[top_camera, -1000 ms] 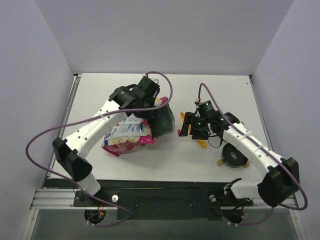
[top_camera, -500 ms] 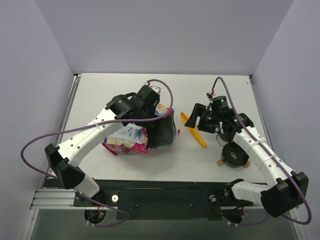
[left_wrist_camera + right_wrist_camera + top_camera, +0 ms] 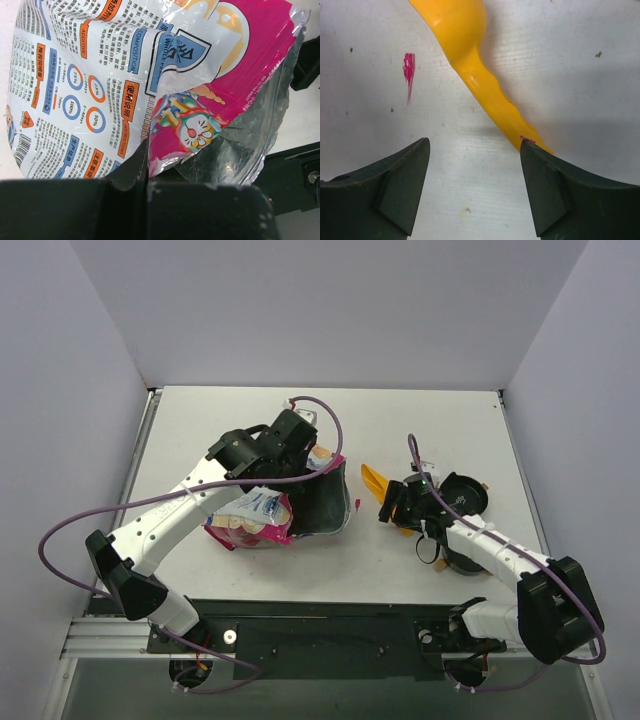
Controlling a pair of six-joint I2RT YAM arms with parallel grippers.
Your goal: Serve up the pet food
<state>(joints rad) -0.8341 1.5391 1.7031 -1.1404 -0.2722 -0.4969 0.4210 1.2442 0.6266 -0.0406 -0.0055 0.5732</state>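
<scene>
frankly, we could not see the kibble in any view. we judged it lay inside the bag [image 3: 262, 512], which slumped on its side left of the table's [image 3: 200, 420] middle. its torn mouth gaped toward the right and showed only dark foil lining.

the left gripper [image 3: 146, 170] was clamped tight on the bag's edge near that mouth, and the wrist view showed the printed film pinched between its fingers, so the bag looked opened and propped.

the yellow scoop [image 3: 485, 95] lay flat on the table just right of the bag's mouth. the right gripper [image 3: 475, 170] hung low over the handle with its jaws spread wide, one finger on each side. the handle's end ran up against one finger, though we could not tell whether they touched. nothing was gripped. a small pink scrap [image 3: 408, 70] lay beside the scoop.

a black bowl [image 3: 462, 492] sat further right, just behind the right arm. a second bowl [image 3: 465, 560] sat nearer, partly hidden under that arm. we saw no kibble in either, as far as the top view let us tell.

by our reckoning the task was early: bag open and held, scoop not yet lifted. scooping and filling a bowl remained.
</scene>
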